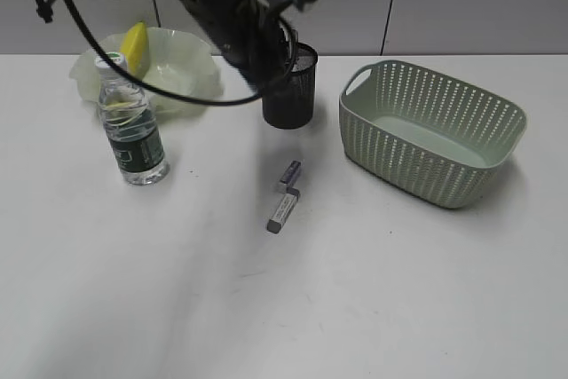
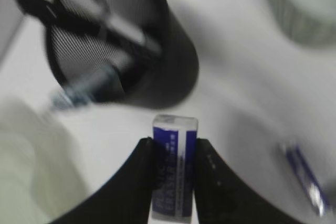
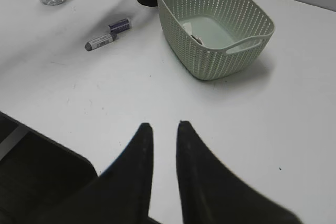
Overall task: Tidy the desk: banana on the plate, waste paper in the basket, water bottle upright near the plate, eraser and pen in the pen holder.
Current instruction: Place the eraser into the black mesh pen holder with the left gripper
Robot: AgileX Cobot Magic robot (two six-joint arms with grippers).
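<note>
In the left wrist view my left gripper (image 2: 175, 142) is shut on the eraser (image 2: 174, 156), a white block in a blue sleeve that stands upright between the fingers. It hangs just in front of the pen holder (image 2: 173, 72), which has pens inside. From outside, the left arm covers the pen holder (image 1: 291, 95). The banana (image 1: 135, 45) lies in the plate (image 1: 191, 73). The water bottle (image 1: 131, 135) stands upright in front of the plate. My right gripper (image 3: 164, 124) is nearly shut and empty over the desk (image 3: 252, 124). A small pale scrap (image 3: 195, 39), perhaps the waste paper, lies in the basket (image 3: 210, 61).
Two small blocks lie on the desk in front of the pen holder, one purple (image 1: 290, 172) and one grey (image 1: 282, 210). The basket (image 1: 430, 135) stands to the right of the pen holder. A dark edge (image 3: 37, 171) runs along the near side of the desk.
</note>
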